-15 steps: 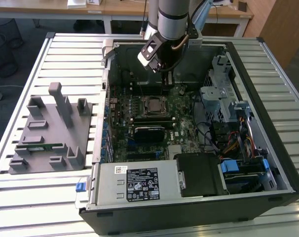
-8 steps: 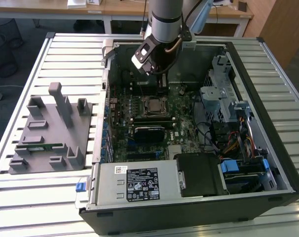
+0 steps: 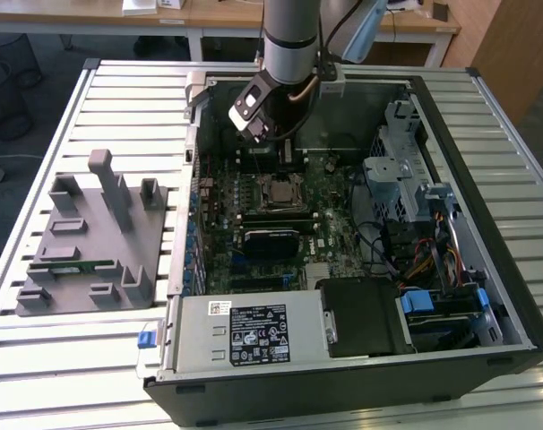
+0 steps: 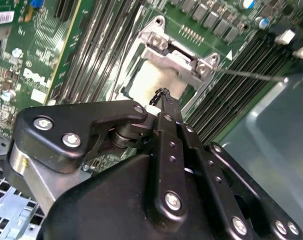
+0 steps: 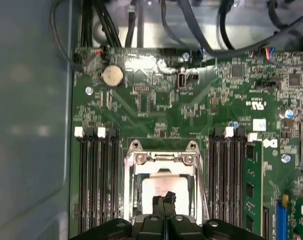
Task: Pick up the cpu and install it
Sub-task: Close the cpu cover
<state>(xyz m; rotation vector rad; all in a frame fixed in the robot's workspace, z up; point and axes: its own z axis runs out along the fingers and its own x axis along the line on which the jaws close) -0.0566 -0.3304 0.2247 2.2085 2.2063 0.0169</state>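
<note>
The cpu point(image 5: 164, 185) is a pale silver square lying flat inside the metal-framed motherboard socket point(image 5: 164, 158). In the second wrist view the cpu point(image 4: 159, 80) shows just beyond my fingertips. My gripper point(image 5: 164, 198) hangs straight over it with its two black fingers pressed together and nothing between them. Whether the tips touch the chip's top I cannot tell. In the exterior view the arm point(image 3: 289, 36) reaches down into the open computer case, above the socket point(image 3: 280, 191).
Black memory slots point(image 5: 99, 175) flank the socket on both sides. A coin battery point(image 5: 112, 76) and cables lie beyond it. Case walls, a drive cage point(image 3: 406, 170) and the power supply point(image 3: 254, 331) ring the board. A grey fixture point(image 3: 88, 242) stands on the exterior view's left.
</note>
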